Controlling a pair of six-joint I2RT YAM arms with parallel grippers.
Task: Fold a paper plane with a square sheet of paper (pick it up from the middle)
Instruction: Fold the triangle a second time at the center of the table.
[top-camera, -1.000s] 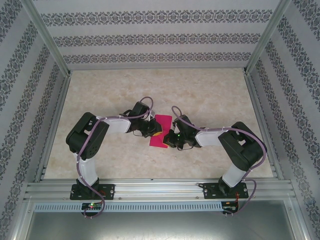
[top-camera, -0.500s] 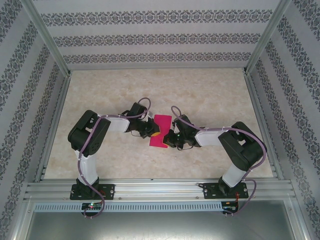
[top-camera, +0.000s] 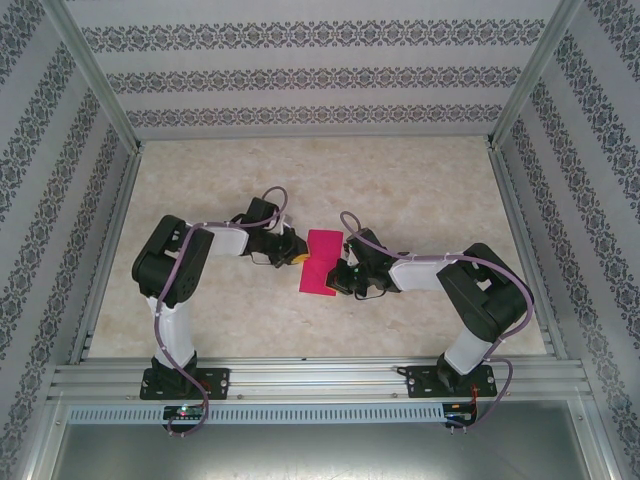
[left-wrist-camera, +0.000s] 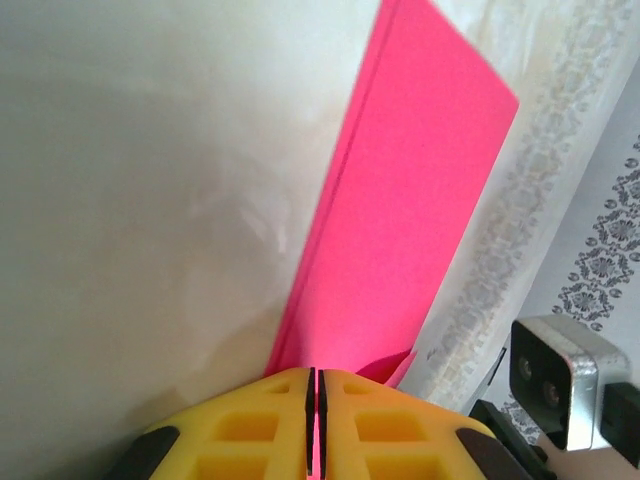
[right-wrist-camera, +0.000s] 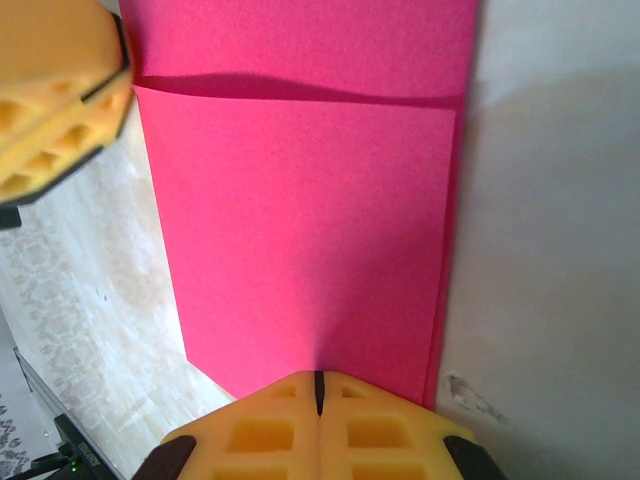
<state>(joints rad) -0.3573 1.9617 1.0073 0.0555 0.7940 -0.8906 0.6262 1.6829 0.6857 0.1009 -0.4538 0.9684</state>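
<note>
1. A pale marbled table (top-camera: 420, 190) sits inside an enclosure with patterned wallpaper walls (top-camera: 300, 75).
2. The pink sheet of paper (top-camera: 322, 262) lies flat at the centre of the top view. It is folded into a narrow rectangle, with its long axis running from the upper right to the lower left.
3. The left gripper (top-camera: 299, 258) is at the sheet's left edge. In its wrist view its yellow jaws (left-wrist-camera: 312, 385) are pressed together, leaving only a thin seam. The sheet (left-wrist-camera: 410, 200) stretches from their tips to the upper right.
4. The right gripper (top-camera: 340, 278) meets the sheet's lower right edge. Its jaws (right-wrist-camera: 319, 385) are likewise pressed together at the bottom centre of the frame.
5. In the right wrist view, the sheet (right-wrist-camera: 310, 230) shows two layers, and the top layer's edge crosses near the upper part of the frame. The left gripper (right-wrist-camera: 105, 90) touches the sheet's upper left corner there.
6. I cannot tell whether either claw actually pinches the paper.
</note>
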